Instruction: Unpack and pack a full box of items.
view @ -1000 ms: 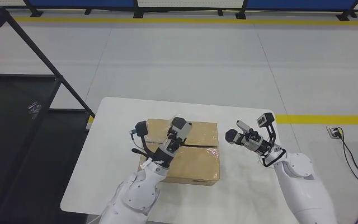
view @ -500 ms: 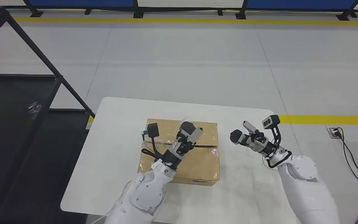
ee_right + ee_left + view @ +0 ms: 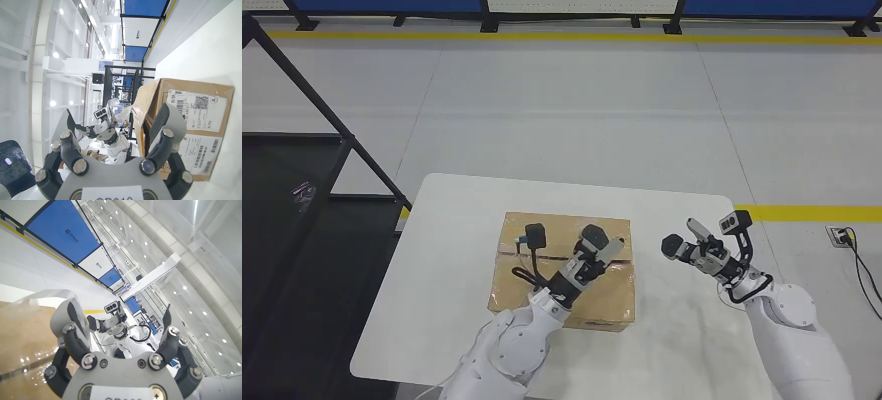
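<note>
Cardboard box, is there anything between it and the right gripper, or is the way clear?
Nothing visible stands between them. The right gripper hangs open beside the labelled side of the cardboard box, with just bare table between.

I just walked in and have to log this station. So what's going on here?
A two-armed robot is working on a cardboard box that sits on the white table. The left gripper is raised over the box's top, fingers apart, with a strip of clear tape clinging to one finger. The right gripper hangs open beside the box and holds nothing. From above, the flaps look shut.
</note>
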`<control>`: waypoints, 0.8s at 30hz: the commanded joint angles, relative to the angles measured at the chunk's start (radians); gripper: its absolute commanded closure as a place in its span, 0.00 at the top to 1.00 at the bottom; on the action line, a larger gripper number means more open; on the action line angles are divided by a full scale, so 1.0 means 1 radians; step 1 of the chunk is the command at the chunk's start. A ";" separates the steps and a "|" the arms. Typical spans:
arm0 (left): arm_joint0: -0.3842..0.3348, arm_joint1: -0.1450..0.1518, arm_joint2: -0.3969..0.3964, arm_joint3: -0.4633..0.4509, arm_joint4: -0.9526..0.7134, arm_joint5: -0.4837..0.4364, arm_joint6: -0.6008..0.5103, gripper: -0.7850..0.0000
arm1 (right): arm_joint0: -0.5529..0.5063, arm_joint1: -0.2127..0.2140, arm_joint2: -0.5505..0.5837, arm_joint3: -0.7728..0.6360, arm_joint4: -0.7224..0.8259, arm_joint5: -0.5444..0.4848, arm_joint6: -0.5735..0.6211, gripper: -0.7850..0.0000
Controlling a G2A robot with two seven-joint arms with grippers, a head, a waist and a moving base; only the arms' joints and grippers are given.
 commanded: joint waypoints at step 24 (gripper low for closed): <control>-0.064 -0.052 0.084 0.119 0.054 0.003 0.031 1.00 | -0.014 0.013 0.021 0.036 0.040 -0.022 0.016 1.00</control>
